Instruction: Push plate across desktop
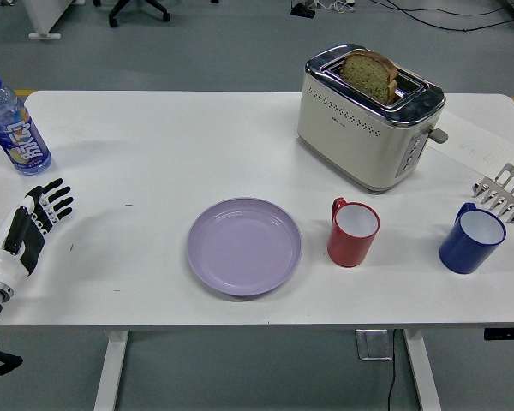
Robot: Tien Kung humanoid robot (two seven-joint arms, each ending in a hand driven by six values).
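Centrally, toward the near edge of the white table (197, 145): lilac plate (244, 247), flat, untouched, nothing on it. Far to its left, at the table's left edge: left hand (27, 224), fingers (55, 197) loosely spread, holding nothing, well apart from the plate. Beyond that hand, near the far left corner: upright water bottle (13, 125). Just right of the plate: red mug (353, 232). Further right: blue mug (471, 239), beside a metal rack (504, 193). Behind the mugs: cream toaster (368, 118) with a bread slice (369, 74) standing in one slot.
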